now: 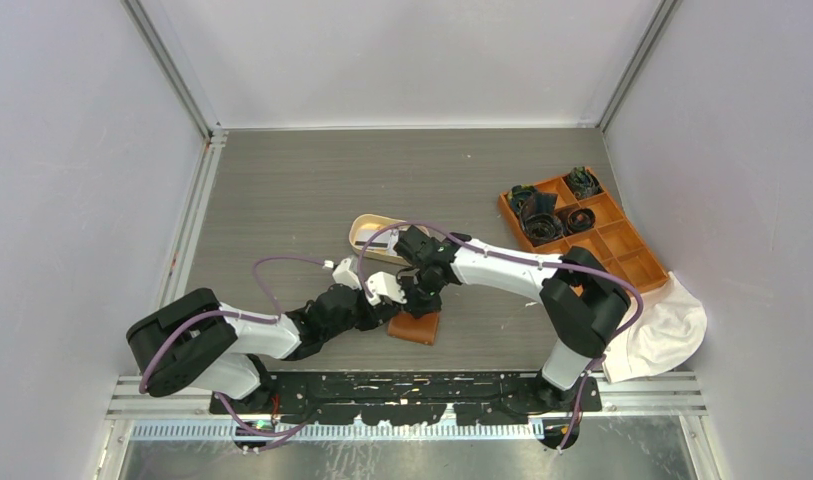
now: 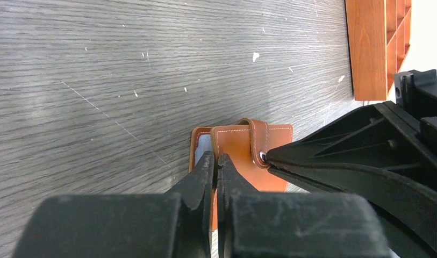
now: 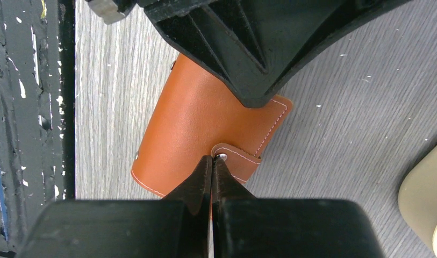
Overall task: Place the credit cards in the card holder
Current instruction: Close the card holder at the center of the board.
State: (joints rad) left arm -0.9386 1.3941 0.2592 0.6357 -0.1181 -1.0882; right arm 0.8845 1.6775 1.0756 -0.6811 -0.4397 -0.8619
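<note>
Holder (image 2: 236, 153) flat on table (image 2: 98, 80) | left gripper (image 2: 216, 161) closed down on its cover edge | right gripper (image 3: 212, 161) pinching strap (image 3: 243, 157) end at snap (image 3: 222, 157), fingers together

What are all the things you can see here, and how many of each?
table: one, grey wood-grain, under everything
card holder: one, brown leather, folded, near the middle of the table's front edge
tray: one, cream oval, just beyond the card holder
credit cards: count unclear, dark and pale, in the tray
box: one, orange with compartments, far right
coiled things: several, black, in the box's far compartments
cloth: one, white, near right, beside the box
left arm: one, white and black, reaching to the card holder
right arm: one, white and black, reaching to the card holder
left gripper: one, black, fingers together at the card holder's edge
right gripper: one, black, fingers together at its snap strap
</note>
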